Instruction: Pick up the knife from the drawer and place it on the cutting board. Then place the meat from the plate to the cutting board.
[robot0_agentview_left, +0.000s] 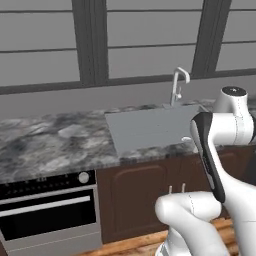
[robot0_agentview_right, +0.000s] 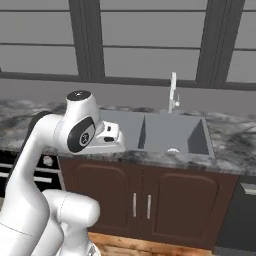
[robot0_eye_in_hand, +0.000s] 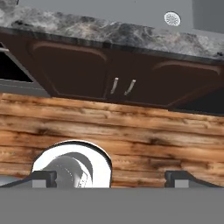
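Facing cabinet doors (robot0_eye_in_hand: 122, 85), the hand (robot0_eye_in_hand: 111, 178) gapes empty.

You are looking at a kitchen: marble counter (robot0_agentview_left: 45, 140), grey sink (robot0_agentview_right: 165, 132) with faucet (robot0_agentview_left: 177, 85), oven (robot0_agentview_left: 47, 207), dark cabinet doors (robot0_agentview_right: 142, 200).

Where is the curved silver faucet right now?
The curved silver faucet stands on the grey marbled counter behind the grey sink, below the windows; in the left base view it rises right of centre.
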